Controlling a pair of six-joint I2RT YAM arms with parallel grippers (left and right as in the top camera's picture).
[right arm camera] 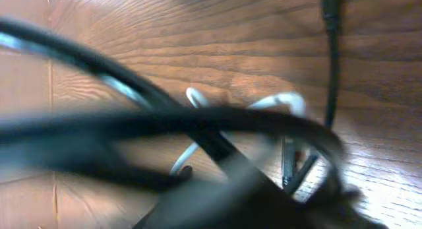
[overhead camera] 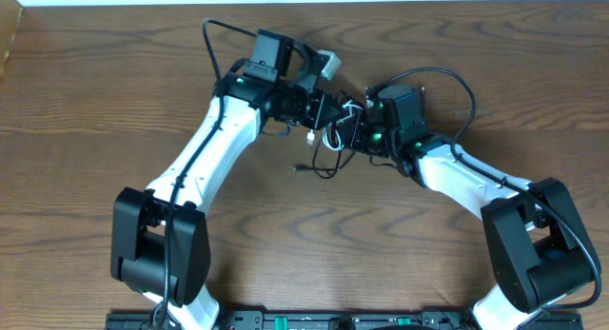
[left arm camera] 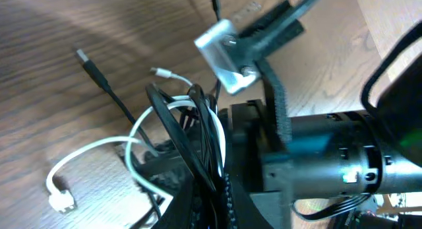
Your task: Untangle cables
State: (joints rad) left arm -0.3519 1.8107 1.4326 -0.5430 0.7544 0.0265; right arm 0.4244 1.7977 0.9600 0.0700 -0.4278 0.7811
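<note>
Wooden bench [overhead camera: 95, 102], with the black cable [left arm camera: 105, 87] and white cable [left arm camera: 86, 153] knotted mid-far between the left hand [overhead camera: 319, 109] and right hand [overhead camera: 360, 132], probably so they can be pulled apart. Can't tell the right hand's grip, too blurry.

Black cable [left arm camera: 107, 92] and white cable [left arm camera: 92, 150] on a brown wood-grained table [overhead camera: 86, 102]

In my right wrist view the black cable [right arm camera: 198, 120] is blurred and hides the right gripper [overhead camera: 354, 132]; from overhead I cannot tell how it crosses the white cable [overhead camera: 333, 130].
</note>
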